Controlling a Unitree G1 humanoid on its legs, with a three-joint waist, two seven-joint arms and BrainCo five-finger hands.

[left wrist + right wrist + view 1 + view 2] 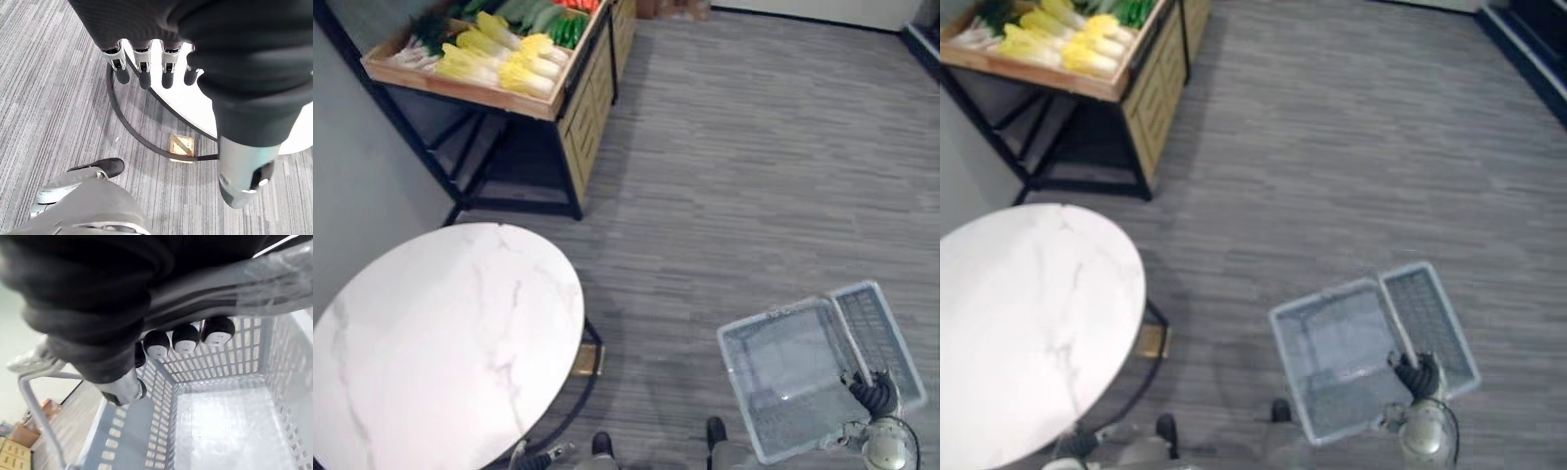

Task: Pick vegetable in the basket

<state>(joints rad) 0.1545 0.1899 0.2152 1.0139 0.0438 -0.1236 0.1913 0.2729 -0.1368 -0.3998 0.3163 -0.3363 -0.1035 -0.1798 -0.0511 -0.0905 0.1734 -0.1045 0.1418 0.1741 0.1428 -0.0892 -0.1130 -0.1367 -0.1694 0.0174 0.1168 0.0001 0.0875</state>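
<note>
The vegetables, pale yellow cabbages with green ones beside them, lie in a wooden tray on a black-framed stand. They are well apart from the fingers of both hands and far ahead of them. Nearer is the round white marble surface.

The left hand hangs by this surface's near edge. Its fingers are straight, loosely spread and holding nothing. Just past their tips show the surface's rim and the black ring of its base. A small wooden block lies on the grey striped floor beyond them.

To the right, the right hand carries a translucent grey basket above the floor. Its fingers are curled tight round the basket's handle. The latticed walls and pale bottom of the basket hang directly below the fingertips. A mesh panel stands along the basket's right side, just beyond the fingers.
</note>
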